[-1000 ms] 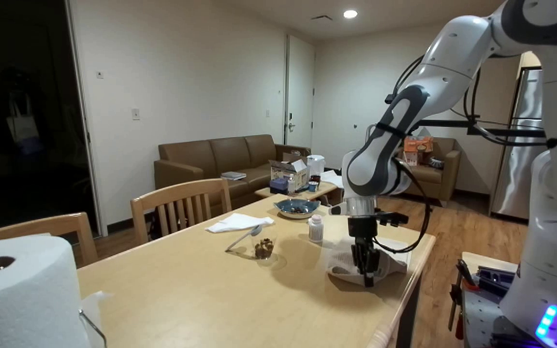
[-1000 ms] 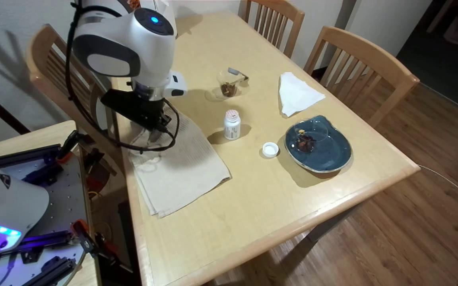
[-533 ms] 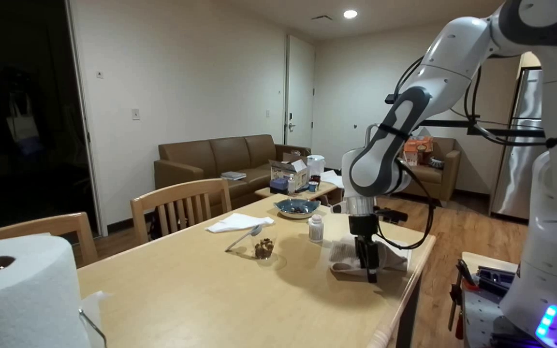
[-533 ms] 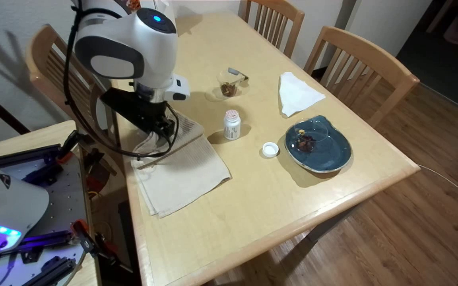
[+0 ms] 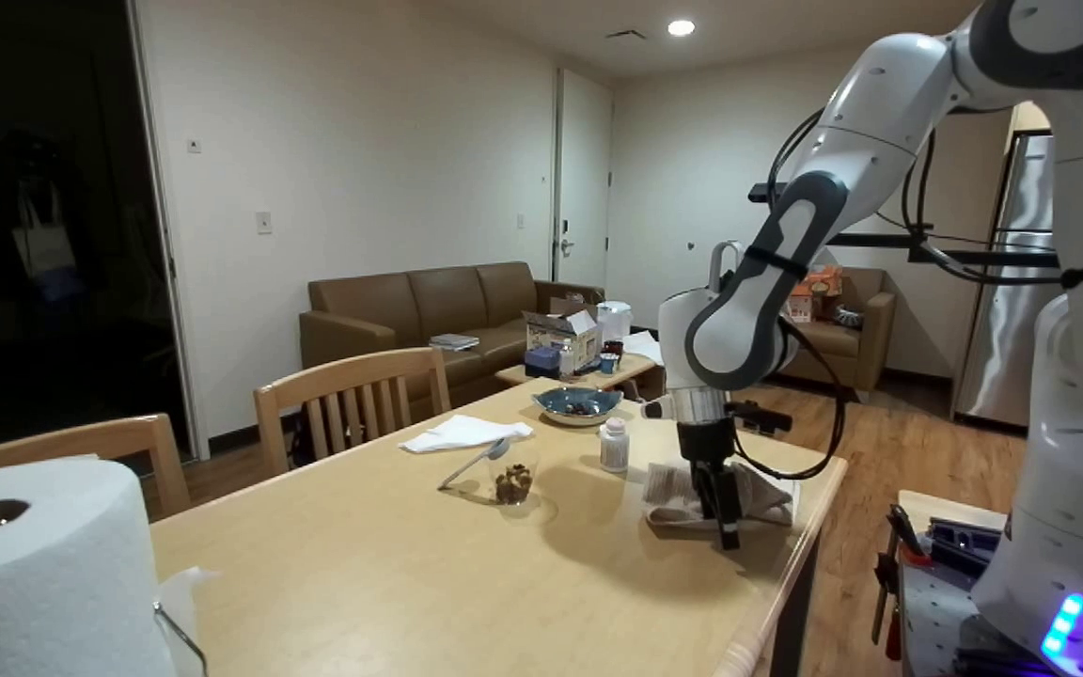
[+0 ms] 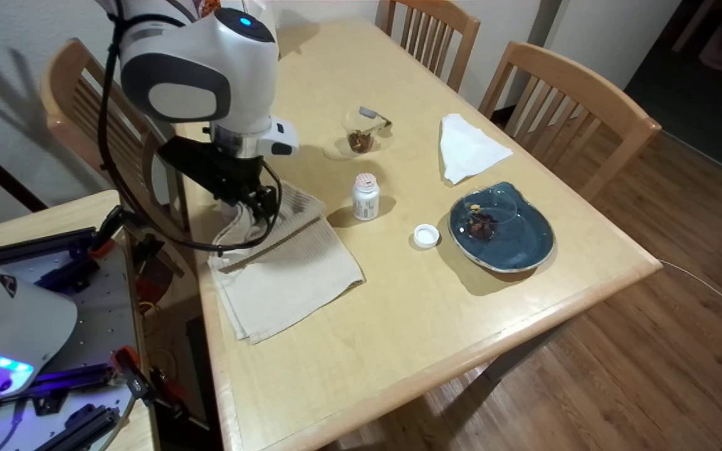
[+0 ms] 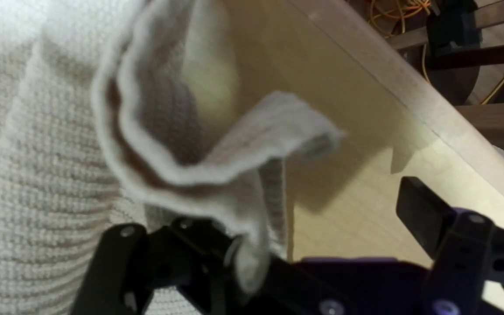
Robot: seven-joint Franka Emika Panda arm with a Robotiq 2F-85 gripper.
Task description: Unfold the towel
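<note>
Towel [image 6: 295,275] lies on the table [image 6: 386,351] right beneath the claw [image 7: 315,227] and out to one side of it, only partly spread. In an exterior view its flat part reaches from the claw toward the table's short end, while a ribbed, rumpled layer sits close against the claw. Its long axis seems to run along the table's long side, though the claw covers some of it.

The wrist view shows the claw's fingers [image 7: 422,214] standing well apart: the cloth's edge curls up over one, and the other hangs free above bare table. Nothing looks pinched. I judge that the coming move turns on that edge: close on it and draw it away from the flat part. On one finger alone, cloth so limp could slip off.

The containers stand off to one side of the claw. Farthest from it, a blue dish [image 6: 524,250] holds dark bits [image 6: 481,227] and apparently a clear vessel [image 6: 500,203]. Nearer is a clear cup [image 6: 360,133] with brown pieces [image 6: 360,143] inside and a spoon [image 5: 472,465] leaning by it. Nearest is an upright white bottle [image 6: 366,199], contents hidden; a loose cap [image 6: 425,236] lies between bottle and dish.
</note>
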